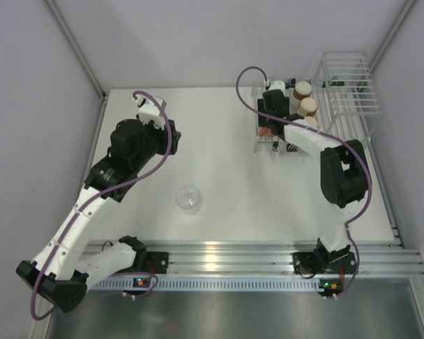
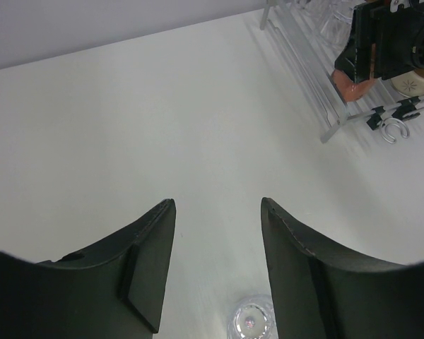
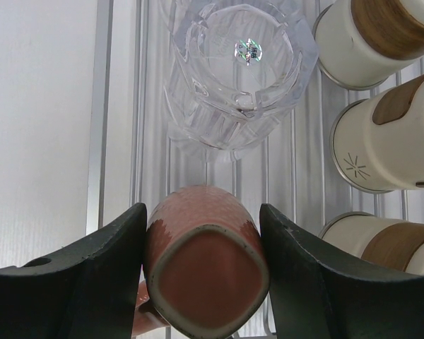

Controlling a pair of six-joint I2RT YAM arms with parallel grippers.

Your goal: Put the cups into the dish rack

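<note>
The right gripper (image 3: 203, 219) is seen closed on the salmon-orange cup (image 3: 206, 282), which is clamped between both fingers with its base turned toward the wrist camera, over the parallel bars of the dish rack (image 3: 304, 176). Just beyond it a clear plastic cup (image 3: 237, 70) is set upside down on the bars, and three brown cups (image 3: 389, 148) with cream bases are ranged in a row to the right in the wrist view. The left gripper (image 2: 218, 208) is held wide apart with nothing between its fingers, above the white table (image 2: 162, 127), on which a second clear cup (image 1: 189, 198) is seen alone, well apart from the rack.
</note>
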